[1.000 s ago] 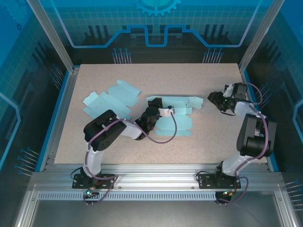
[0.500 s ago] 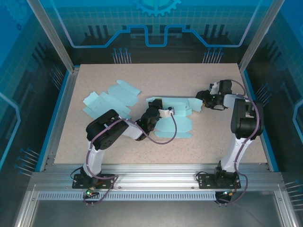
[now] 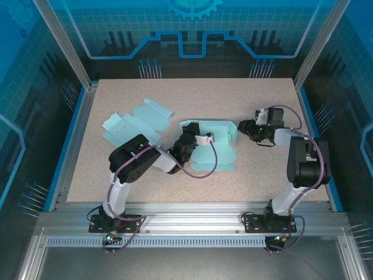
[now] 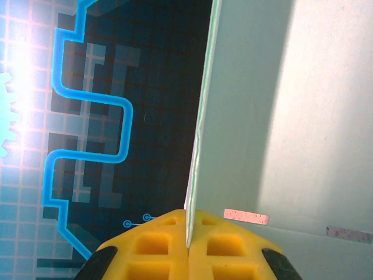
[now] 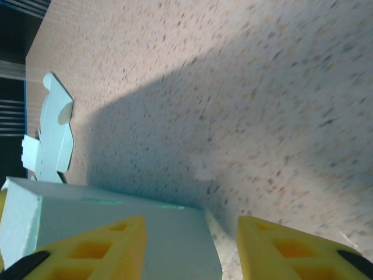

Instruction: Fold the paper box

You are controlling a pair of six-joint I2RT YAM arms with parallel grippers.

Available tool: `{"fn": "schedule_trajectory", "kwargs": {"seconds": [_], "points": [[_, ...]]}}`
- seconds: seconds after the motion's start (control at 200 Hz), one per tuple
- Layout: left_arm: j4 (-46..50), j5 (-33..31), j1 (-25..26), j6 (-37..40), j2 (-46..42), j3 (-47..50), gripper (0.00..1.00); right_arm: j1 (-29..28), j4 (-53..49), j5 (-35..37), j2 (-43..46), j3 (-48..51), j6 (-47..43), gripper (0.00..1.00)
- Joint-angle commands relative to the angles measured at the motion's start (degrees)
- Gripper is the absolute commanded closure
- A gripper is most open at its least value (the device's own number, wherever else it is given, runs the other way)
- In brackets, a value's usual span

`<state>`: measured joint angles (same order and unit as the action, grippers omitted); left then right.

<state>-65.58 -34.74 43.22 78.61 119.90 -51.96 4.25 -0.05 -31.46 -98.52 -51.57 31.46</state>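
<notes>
The pale cyan paper box (image 3: pixel 217 153) lies partly folded in the middle of the table. My left gripper (image 3: pixel 200 139) is shut on one of its upright panels. In the left wrist view the yellow fingers (image 4: pixel 151 248) pinch the thin paper edge (image 4: pixel 197 146). My right gripper (image 3: pixel 242 127) is at the box's right end, open. In the right wrist view a raised box panel (image 5: pixel 122 224) stands between its jaws, against the left finger (image 5: pixel 99 251). Whether the panel touches the right finger (image 5: pixel 291 248) I cannot tell.
A second flat cyan box blank (image 3: pixel 135 123) lies on the left of the speckled table (image 3: pixel 192 96); it also shows far off as the blank (image 5: pixel 53 131) in the right wrist view. Blue rails (image 3: pixel 69 143) and frame posts edge the table.
My right gripper has moved left from the table's right side to the box's right end. The flap there, flat before, now stands up. The left gripper has kept its grip.
</notes>
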Motion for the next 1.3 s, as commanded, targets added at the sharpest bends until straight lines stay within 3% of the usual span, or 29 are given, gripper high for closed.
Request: {"fn": "schedule_trajectory", "kwargs": {"seconds": [0.0, 0.345, 0.67, 1.296], "points": [[-0.9, -0.7, -0.4, 1.1, 1.1, -0.6, 1.0, -2.7, 0.5, 2.1, 2.7, 1.7, -0.8, 0.53], [-1.3, -0.7, -0.4, 1.5, 1.3, -0.6, 1.0, -6.6, -0.2, 9.0, 8.8, 7.5, -1.8, 0.53], [-1.7, -0.2, -0.3, 1.9, 1.4, -0.1, 1.0, -11.0, 2.7, 10.6, 10.0, 9.3, -4.9, 0.49], [2.2, 3.8, -0.2, 0.1, -1.0, 1.4, 1.0, -19.1, 7.3, 33.9, 3.3, 4.4, -6.7, 0.54]]}}
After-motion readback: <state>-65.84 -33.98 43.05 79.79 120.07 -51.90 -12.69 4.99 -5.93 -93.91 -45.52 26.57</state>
